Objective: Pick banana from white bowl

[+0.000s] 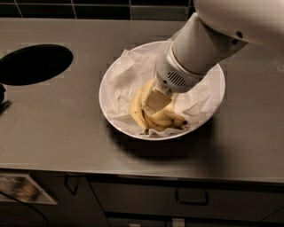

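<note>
Reaching stage, A asks: has the banana (171,119) left the white bowl (103,104)?

B: No. It lies in the front part of the bowl on crumpled white paper (128,73), black tip pointing right, touching the other bananas (136,106) in the pile.

A: Gripper position?

B: The gripper (156,101) is down inside the bowl, right on the pile, at the end of the white arm (199,44) that comes in from the upper right. Whether it has closed on anything I cannot tell; the wrist housing hides the contact.

A: So what is done and what is left?

B: My judgement: approach and descent still under way. A secure grasp is still to come, and the lift clear of the rim is not yet done.

A: Obstructions?

B: The neighbouring bananas press against the target, so one may be caught or dragged along. The loose paper could bunch under it. The raised rim needs a mostly upward exit.

A: Surroundings?

B: The grey surface (57,119) has a dark round opening (33,63) at the left, well apart from the bowl. A drawer handle (191,198) is below the front edge. Dark tiles (88,9) run behind.
</note>
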Controlling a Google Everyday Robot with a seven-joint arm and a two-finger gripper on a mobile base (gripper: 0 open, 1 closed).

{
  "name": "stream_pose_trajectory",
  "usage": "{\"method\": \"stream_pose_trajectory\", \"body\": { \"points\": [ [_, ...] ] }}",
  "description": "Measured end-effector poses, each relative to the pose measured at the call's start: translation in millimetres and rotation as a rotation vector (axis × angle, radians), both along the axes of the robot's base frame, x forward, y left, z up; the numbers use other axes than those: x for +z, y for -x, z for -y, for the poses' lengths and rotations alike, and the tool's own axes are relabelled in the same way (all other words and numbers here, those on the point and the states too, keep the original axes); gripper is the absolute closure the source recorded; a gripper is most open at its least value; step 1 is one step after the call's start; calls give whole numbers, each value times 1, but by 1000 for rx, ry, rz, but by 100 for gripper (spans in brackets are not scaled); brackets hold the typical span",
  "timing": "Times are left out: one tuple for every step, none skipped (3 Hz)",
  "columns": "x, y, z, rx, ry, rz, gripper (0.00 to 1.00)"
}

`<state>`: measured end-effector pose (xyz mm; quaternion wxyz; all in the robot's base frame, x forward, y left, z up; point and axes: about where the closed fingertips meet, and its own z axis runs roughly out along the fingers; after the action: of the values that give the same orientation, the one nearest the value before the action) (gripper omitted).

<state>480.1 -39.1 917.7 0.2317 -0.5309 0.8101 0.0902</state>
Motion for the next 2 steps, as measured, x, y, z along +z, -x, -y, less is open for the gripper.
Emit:
{"method": "stream_pose_trajectory", "body": {
  "points": [
    [-6, 8, -9, 17, 25, -33, 52],
    [-12, 10, -12, 9, 53, -53, 53]
  ]
}}
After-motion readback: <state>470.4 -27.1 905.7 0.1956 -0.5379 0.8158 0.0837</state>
